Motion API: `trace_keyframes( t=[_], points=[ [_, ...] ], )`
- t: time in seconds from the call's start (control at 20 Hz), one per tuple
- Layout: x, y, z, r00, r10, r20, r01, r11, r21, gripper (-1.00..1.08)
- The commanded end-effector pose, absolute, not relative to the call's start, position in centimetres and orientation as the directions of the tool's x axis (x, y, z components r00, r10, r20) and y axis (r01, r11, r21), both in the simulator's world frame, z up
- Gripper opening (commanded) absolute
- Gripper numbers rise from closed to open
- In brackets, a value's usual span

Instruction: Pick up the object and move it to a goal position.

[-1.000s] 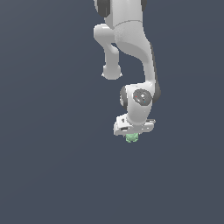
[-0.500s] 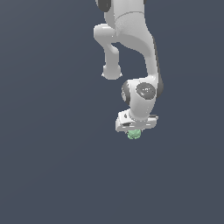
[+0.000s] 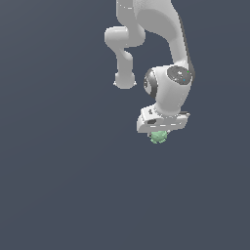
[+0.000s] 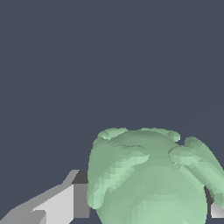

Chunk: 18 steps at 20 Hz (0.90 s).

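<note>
The object is a small pale green lumpy blob (image 3: 158,137), tucked under the white gripper (image 3: 159,134) at the end of the white arm in the exterior view. In the wrist view the blob (image 4: 151,179) fills the space between the two fingers, with one grey-white finger (image 4: 65,201) pressed against one side and a sliver of the other finger (image 4: 215,209) at the other side. The gripper is shut on the blob. The fingertips are hidden behind the blob in the exterior view.
Only a plain dark blue-grey background (image 3: 58,171) shows around the arm. The arm's links and elbow (image 3: 124,58) hang in from above.
The gripper has moved toward the exterior view's right and slightly up, carrying the green blob with it. The grip has not changed.
</note>
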<state>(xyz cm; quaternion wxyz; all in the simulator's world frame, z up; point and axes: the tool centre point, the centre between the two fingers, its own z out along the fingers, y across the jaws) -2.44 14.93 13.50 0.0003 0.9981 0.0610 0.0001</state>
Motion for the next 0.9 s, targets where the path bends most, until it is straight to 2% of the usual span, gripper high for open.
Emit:
trace_keyframes(
  t=[0.0, 0.4, 0.85],
  points=[
    [-3.1, 15.8, 15.5, 0.993, 0.122, 0.000, 0.122, -0.993, 0.001, -1.00],
    [-4.4, 17.7, 19.8, 0.993, 0.122, 0.000, 0.122, -0.993, 0.001, -1.00],
    [-4.3, 17.9, 20.2, 0.993, 0.121, 0.000, 0.121, -0.993, 0.000, -1.00]
  ],
)
